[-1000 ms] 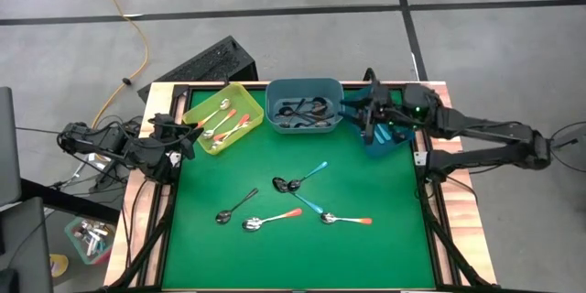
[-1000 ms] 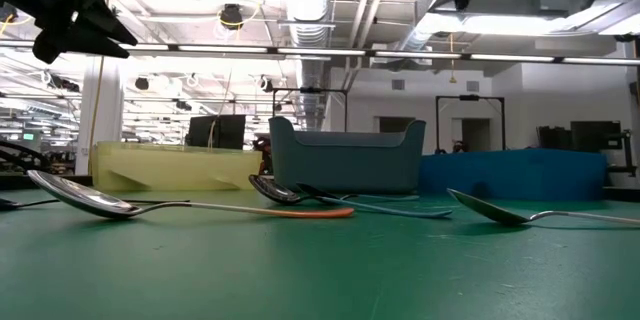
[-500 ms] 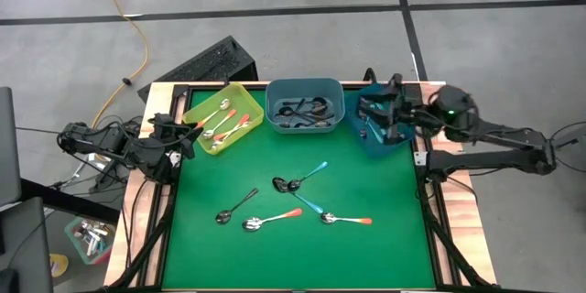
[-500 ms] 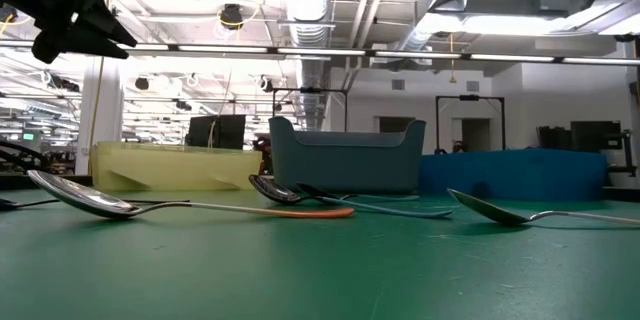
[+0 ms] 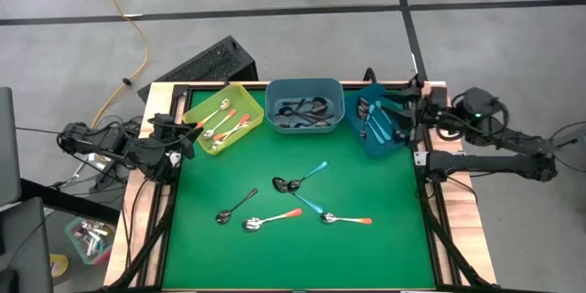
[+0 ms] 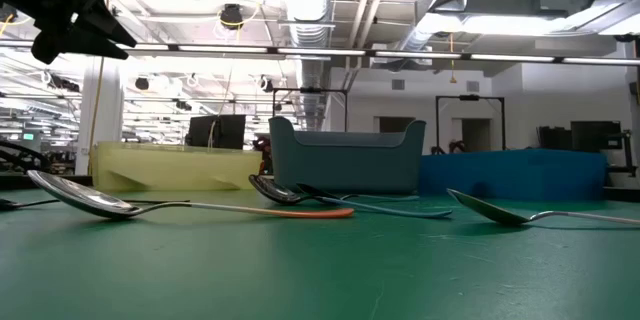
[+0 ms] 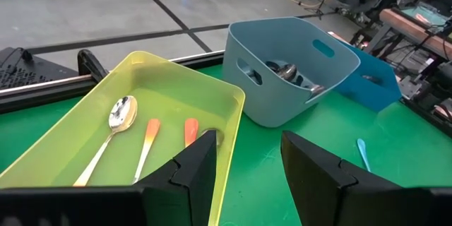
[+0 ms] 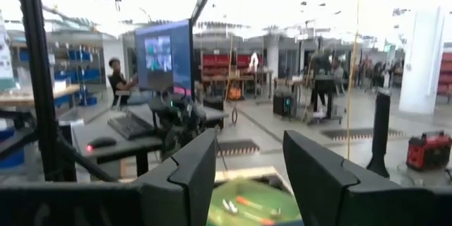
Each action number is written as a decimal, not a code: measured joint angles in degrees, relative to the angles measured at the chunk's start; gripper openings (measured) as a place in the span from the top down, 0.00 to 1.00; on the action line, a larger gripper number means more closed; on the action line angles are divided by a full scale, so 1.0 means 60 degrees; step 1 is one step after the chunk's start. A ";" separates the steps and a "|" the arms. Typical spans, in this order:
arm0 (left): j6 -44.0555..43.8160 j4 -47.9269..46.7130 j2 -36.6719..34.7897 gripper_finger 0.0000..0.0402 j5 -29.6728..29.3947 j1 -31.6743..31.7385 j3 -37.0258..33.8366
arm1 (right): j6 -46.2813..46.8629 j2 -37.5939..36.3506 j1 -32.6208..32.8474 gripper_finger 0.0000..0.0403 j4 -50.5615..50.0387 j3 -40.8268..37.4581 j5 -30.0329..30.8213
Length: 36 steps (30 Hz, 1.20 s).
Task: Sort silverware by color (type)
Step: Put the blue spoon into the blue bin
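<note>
On the green mat (image 5: 385, 238) nearest us lie the loose spoons: an orange-handled spoon (image 5: 267, 220) and another orange-handled one (image 5: 346, 220) side by side, a dark metal spoon (image 5: 235, 207) beside them, and a teal-handled spoon (image 5: 300, 179) crossed with a second teal one just beyond. All of these sit well apart from both grippers, out in the middle between them. Our left gripper (image 5: 188, 137) hovers at the mat's left edge, just beside the yellow bin (image 5: 194, 110), its fingers parted with nothing between them; the bin straight ahead of it holds orange-handled spoons. Our right gripper (image 5: 403, 119) hangs at the far right edge, over the rim of the blue bin (image 5: 396, 145), which holds teal-handled spoons; its fingers also stand apart and empty, and its camera looks level out into the room. Between the two bins, the grey-blue bin (image 5: 304, 84) holds the dark metal spoons. We judge that we are between picks, with most of the sort done and five spoons left. The next move calls for one arm to swing inward and down over a loose spoon, probably a teal handle for the right, and to close on the thin handle lying flat on the mat.
</note>
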 joint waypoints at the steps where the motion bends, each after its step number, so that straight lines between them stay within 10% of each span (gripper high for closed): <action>1: 0.0000 -0.0016 0.0000 0.64 0.0000 0.0001 -0.0003 | 0.0000 -0.0064 0.0000 0.54 0.0035 0.0000 0.0000; 36: -0.0080 -0.0066 -0.0004 0.64 0.0062 0.0004 0.0001 | 0.0357 -0.0111 0.0000 0.54 -0.0287 0.0004 0.0546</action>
